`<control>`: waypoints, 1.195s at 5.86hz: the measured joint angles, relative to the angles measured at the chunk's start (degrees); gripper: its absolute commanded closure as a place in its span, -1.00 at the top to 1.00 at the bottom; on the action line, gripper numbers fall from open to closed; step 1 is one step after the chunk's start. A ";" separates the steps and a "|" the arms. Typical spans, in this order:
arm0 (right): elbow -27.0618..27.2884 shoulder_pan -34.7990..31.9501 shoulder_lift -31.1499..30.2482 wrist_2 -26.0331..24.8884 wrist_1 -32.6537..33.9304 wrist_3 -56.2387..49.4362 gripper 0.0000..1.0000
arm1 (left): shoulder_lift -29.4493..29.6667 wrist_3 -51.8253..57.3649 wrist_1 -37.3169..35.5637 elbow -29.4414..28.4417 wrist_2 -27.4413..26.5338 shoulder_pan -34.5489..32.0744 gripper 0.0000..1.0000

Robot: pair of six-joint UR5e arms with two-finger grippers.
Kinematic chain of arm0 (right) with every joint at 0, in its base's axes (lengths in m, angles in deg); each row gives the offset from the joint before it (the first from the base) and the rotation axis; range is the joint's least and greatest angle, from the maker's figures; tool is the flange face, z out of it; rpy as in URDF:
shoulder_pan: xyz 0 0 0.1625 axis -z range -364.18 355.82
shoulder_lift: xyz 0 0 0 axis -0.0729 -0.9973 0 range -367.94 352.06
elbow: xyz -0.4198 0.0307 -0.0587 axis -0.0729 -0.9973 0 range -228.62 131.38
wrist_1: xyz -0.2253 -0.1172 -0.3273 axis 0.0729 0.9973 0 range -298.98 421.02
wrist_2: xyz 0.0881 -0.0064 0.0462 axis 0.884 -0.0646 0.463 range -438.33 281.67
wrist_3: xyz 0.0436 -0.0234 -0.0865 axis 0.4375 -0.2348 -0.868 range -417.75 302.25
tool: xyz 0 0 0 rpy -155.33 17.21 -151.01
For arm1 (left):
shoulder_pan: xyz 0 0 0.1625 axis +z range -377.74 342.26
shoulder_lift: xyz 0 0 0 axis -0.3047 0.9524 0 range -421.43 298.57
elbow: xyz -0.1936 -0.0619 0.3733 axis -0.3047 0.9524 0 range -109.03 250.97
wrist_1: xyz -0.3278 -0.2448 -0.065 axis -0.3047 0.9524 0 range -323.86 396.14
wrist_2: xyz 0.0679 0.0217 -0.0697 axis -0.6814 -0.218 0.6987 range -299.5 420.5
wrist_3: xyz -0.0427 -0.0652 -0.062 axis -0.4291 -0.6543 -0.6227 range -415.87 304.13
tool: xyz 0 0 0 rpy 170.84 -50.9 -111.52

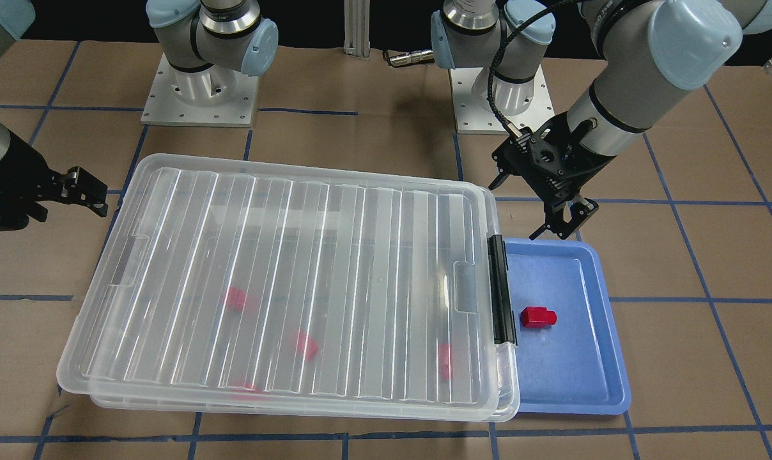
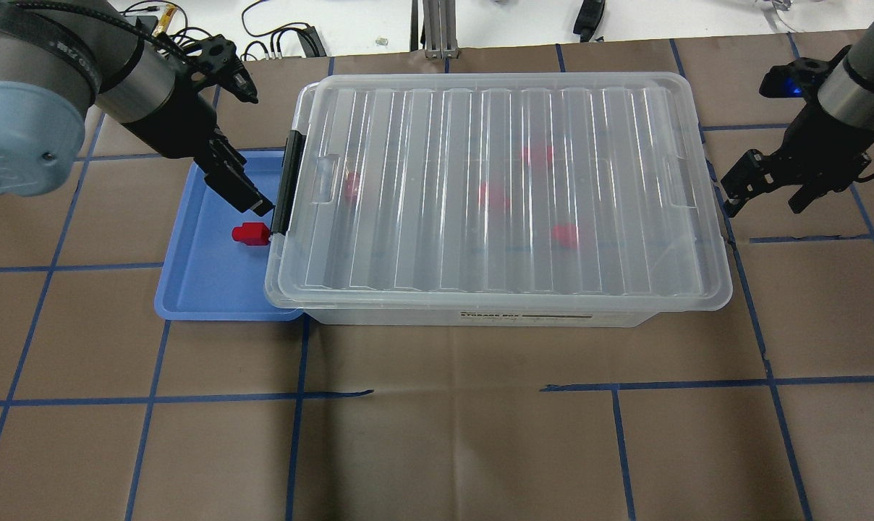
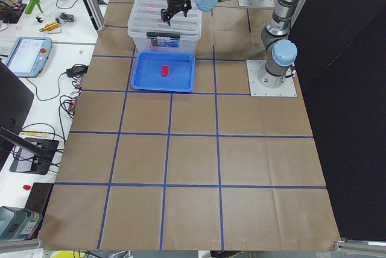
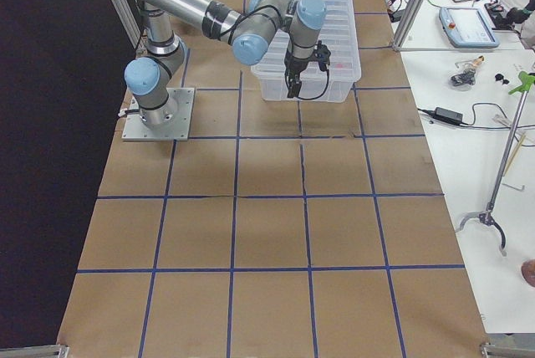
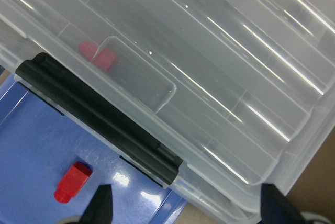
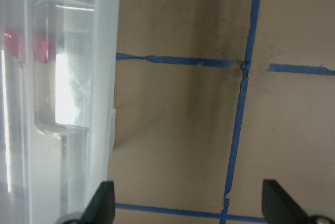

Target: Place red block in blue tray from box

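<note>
One red block [image 1: 538,317] lies in the blue tray [image 1: 571,383], apart from both grippers; it also shows in the overhead view [image 2: 250,234] and the left wrist view [image 5: 72,181]. The box [image 1: 284,281] has its ribbed lid on, with the black latch bar [image 1: 502,291] at the tray end. Several more red blocks [image 1: 235,298] show blurred through the lid. My left gripper [image 1: 526,211] is open and empty, raised over the tray's robot-side edge by the latch. My right gripper [image 1: 69,204] is open and empty beside the box's other short end.
The blue tray [image 2: 205,289] butts against the box [image 2: 495,188], partly under its lid overhang. Brown table surface with blue tape lines surrounds them. Both robot bases [image 1: 200,96] stand behind the box. Side benches with tools lie off the table.
</note>
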 measured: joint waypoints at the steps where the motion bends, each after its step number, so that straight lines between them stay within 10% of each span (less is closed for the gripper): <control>1: -3.36 -1.57 -1.20 0.05 -2.21 4.01 1.00 | -0.65 -6.75 -0.41 -0.04 -1.86 -0.84 0.96; 7: -11.64 -19.08 -1.85 -0.04 -7.71 30.80 1.00 | -1.46 -57.56 -1.06 -4.94 -10.08 -3.71 0.97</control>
